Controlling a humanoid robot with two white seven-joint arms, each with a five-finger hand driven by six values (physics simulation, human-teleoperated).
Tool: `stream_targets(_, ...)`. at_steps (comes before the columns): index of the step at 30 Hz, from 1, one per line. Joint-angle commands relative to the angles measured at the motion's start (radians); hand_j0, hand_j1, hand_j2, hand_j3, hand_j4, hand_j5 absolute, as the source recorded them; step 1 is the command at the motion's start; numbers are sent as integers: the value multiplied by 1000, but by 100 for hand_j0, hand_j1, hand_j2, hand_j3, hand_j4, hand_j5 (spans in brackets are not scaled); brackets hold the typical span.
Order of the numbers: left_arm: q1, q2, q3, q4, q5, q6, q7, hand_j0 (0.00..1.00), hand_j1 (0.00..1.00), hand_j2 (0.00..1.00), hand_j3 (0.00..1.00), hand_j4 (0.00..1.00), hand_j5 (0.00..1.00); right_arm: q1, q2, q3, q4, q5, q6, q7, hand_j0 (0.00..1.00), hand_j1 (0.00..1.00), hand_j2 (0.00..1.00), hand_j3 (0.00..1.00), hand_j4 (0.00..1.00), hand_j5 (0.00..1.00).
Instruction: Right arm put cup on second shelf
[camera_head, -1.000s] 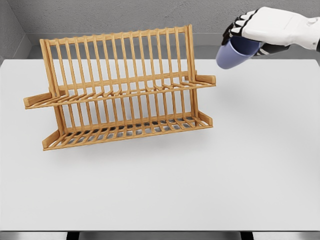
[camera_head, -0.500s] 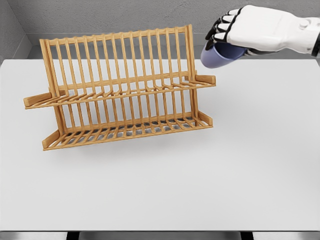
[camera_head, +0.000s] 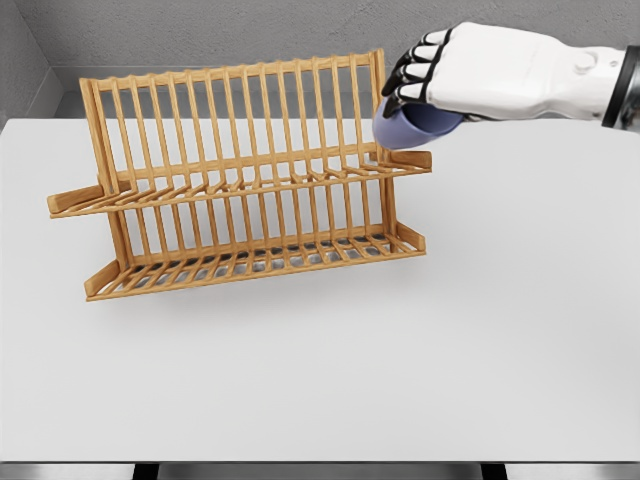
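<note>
A white robot right hand grips a tilted blue cup above the right end of a wooden dish rack. The rack stands on a white table.

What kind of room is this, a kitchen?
Probably not a real kitchen: it looks like a computer-made test room. A wooden dish rack stands on a plain white table before bare grey walls, and the robot's right hand holds a blue cup.

A wide white table spreads below and left of the robot hand under soft, even light, while a mottled grey wall runs behind it, meeting a side wall far to its left.
</note>
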Motion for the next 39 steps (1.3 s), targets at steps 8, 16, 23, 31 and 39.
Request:
stream_targets(8,2,0,-1,0,0,0,1,100,100,100,100,100,100,0,16,61,-1,-2,19,-1,66,66,66,66,66,66)
stream_targets(16,0,0,1,0,0,0,-1,100,100,100,100,100,100,2,20,84,10,4,19,-1,68,68,68,68,68,68)
stream_targets(23,0,0,-1,0,0,0,-1,100,100,100,100,100,100,-8,17,-92,14,-2,16,-1,100,100,100,100,100,100)
stream_targets(31,0,0,-1,0,0,0,-1,100,100,100,100,100,100,227,-92,-341,252,-3,0,-1,100,100,100,100,100,100)
stream_targets(39,2,0,1,0,0,0,-1,100,100,100,100,100,100,456,8,-345,327,12,-15,-1,100,100,100,100,100,100)
